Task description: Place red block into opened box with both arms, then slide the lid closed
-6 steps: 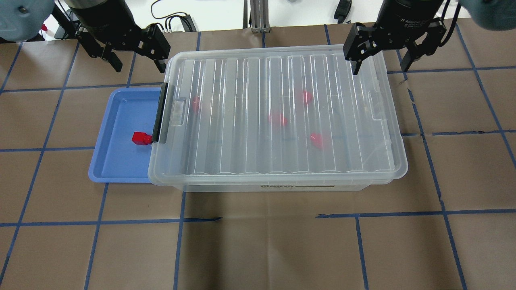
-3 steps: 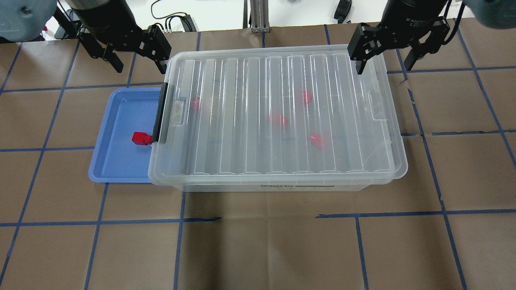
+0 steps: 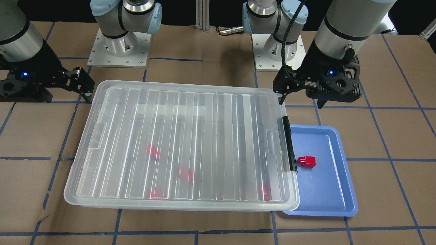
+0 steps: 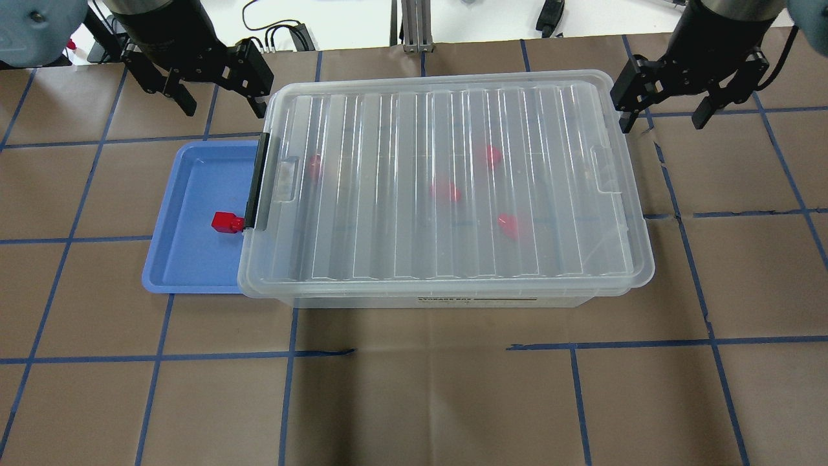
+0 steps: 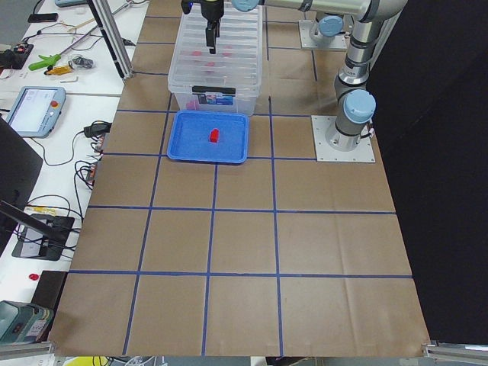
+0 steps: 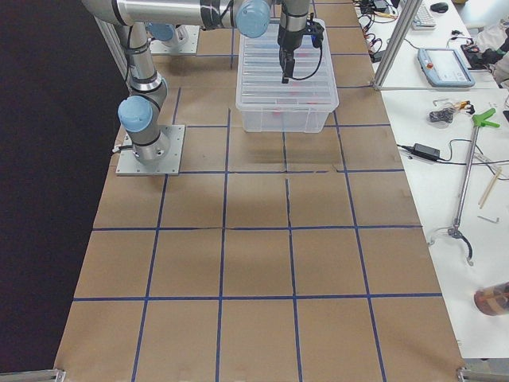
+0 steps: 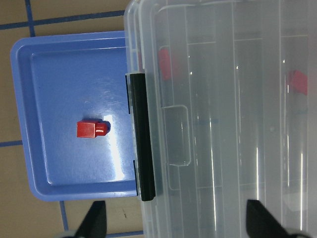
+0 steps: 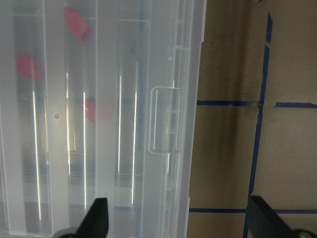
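Observation:
The ridged clear lid point(image 4: 388, 129) lies flat over the whole clear box point(image 4: 453, 301), with the black latch point(image 4: 261, 181) at the box's left end. Several red blocks point(image 4: 445, 191) show blurred through the lid. One more red block point(image 4: 226, 222) point(image 7: 90, 129) rests on the blue tray point(image 4: 187, 275), close to the latch. My left gripper point(image 4: 223, 97) point(image 3: 300, 100) hangs open above the box's far left corner, holding nothing. My right gripper point(image 4: 663, 120) is open and empty just past the box's far right corner.
The blue tray is tucked partly under the box's left end. The two arm bases point(image 3: 119, 44) point(image 3: 277, 44) stand on the near side of the box. Benches with a tablet point(image 5: 30, 110) and cables run along the table's far side. Brown paper with blue tape lines covers the table point(image 4: 414, 388).
My right gripper has moved right, from over the lid's far right corner to beyond the box's right end. The left gripper, lid and blocks have not moved.

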`<state>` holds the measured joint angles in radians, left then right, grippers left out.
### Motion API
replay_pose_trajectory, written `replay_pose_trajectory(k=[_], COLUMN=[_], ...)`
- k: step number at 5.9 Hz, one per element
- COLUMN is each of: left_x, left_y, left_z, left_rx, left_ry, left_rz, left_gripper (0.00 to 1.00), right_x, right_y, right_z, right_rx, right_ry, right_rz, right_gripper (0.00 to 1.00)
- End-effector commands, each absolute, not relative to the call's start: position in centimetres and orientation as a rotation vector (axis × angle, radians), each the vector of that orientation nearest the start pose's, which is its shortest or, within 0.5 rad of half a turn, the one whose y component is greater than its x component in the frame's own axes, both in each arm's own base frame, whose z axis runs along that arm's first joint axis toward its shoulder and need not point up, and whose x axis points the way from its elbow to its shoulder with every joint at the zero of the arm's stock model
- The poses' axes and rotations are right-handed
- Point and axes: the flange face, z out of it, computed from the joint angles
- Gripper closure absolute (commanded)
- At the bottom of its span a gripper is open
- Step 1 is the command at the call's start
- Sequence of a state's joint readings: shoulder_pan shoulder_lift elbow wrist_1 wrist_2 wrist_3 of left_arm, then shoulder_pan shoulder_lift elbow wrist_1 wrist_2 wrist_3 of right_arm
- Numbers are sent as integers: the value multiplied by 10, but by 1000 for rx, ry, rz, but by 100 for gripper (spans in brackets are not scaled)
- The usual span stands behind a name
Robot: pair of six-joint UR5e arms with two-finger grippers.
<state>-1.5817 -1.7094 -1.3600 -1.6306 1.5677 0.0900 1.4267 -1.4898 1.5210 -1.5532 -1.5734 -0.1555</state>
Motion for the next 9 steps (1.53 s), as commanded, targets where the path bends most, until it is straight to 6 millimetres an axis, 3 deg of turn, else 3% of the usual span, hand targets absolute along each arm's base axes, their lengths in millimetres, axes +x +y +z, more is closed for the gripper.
replay_pose_trajectory(k=[1, 3, 4, 7, 8, 9], left_x=[-140, -140, -140, -139, -139, -139], left_y=[-549, -549, -549, -554, -555, -555], left_z=[513, 513, 513, 507, 506, 507], left_rx=[159, 159, 159, 192, 242, 243], left_ry=[3140, 3140, 3140, 3130, 3126, 3132], left_rz=[-17, -17, -17, -2, 1, -12], left_gripper=[1, 1, 1, 1, 2, 1], right_x=[41, 31, 29, 29, 24, 5], right_y=[-534, -520, -517, -513, -515, -515], right_z=[424, 372, 357, 344, 344, 346], right_rx=[-10, 16, 16, -39, -130, -85], right_ry=[3137, 3142, 3149, 3144, 3141, 3142], right_rz=[77, 106, 72, 85, 76, 69], right_gripper=[0, 0, 0, 0, 0, 0])
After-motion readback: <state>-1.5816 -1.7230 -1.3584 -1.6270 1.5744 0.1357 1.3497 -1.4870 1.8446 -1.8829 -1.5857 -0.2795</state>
